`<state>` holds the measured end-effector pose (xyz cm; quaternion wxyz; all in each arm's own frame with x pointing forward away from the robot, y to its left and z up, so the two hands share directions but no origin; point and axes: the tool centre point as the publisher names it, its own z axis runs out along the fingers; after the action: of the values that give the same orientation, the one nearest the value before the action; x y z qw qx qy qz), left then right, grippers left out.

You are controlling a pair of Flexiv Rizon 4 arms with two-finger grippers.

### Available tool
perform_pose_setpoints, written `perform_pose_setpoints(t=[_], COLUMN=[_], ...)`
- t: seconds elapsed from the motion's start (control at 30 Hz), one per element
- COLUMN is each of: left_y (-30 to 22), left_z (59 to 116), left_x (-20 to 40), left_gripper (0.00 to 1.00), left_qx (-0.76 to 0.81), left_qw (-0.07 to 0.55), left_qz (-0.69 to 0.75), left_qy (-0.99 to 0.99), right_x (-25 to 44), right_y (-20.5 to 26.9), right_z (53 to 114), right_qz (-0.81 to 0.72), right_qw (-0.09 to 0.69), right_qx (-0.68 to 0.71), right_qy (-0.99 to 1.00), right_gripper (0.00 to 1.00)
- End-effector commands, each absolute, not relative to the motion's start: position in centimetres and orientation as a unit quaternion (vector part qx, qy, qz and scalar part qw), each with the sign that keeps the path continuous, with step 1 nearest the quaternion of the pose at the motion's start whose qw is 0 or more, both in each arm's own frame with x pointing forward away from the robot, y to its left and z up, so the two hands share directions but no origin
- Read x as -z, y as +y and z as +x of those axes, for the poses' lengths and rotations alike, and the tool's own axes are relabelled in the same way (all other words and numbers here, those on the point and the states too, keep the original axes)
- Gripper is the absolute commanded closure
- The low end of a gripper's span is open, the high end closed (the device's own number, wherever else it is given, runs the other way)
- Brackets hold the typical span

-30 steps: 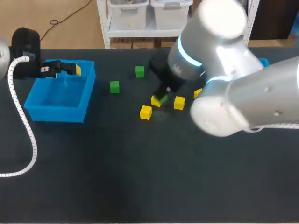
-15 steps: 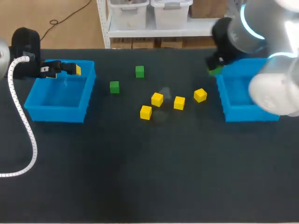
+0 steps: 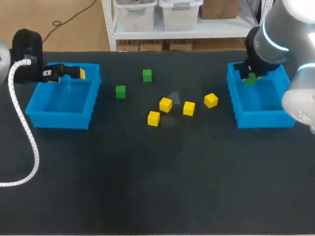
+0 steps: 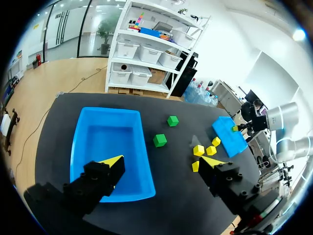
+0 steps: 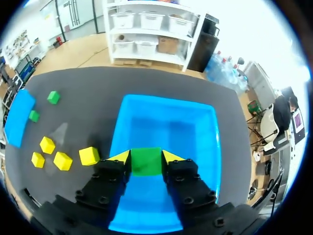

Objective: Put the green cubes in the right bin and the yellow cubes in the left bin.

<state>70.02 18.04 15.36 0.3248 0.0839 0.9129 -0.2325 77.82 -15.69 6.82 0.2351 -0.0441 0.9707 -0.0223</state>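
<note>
Green cube (image 5: 146, 161) over right bin (image 5: 188, 122)

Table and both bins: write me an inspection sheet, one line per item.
Surface: dark table, nothing spilled seen.
Job's things: two green cubes and four yellow cubes loose between the left bin and right bin; no cube seen lying in either bin.
Clutter: nothing seen.
Grippers: left gripper open, empty, above the left bin; right gripper shut on a third green cube, above the right bin.
Cables: white coiled cable over the table's left side.
Surroundings: nothing seen reaching over the table.
</note>
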Motion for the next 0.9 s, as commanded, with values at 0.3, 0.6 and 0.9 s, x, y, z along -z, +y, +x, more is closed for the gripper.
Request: perform_pose_setpoints(t=[0.3,0.6,0.9], left_y=[18.3,18.3,18.3], left_z=[70.0,70.0,70.0], left_x=[-15.1,-15.1,-15.1], left_gripper=[0.00,0.00,0.00], left_qx=[0.240,0.240,0.240], left_qw=[0.328,0.328,0.328], left_qz=[0.087,0.087,0.087], left_qy=[0.910,0.910,0.910], right_x=[-10.3,-11.4,-7.8], right_y=[-8.9,4.6,10.9], right_z=[79.6,82.6,85.8], right_qz=[-0.120,-0.223,-0.198], right_qw=[0.323,0.336,0.304], right_qx=[0.022,-0.017,-0.006], right_qy=[0.939,0.915,0.932], right_gripper=[0.00,0.00,0.00])
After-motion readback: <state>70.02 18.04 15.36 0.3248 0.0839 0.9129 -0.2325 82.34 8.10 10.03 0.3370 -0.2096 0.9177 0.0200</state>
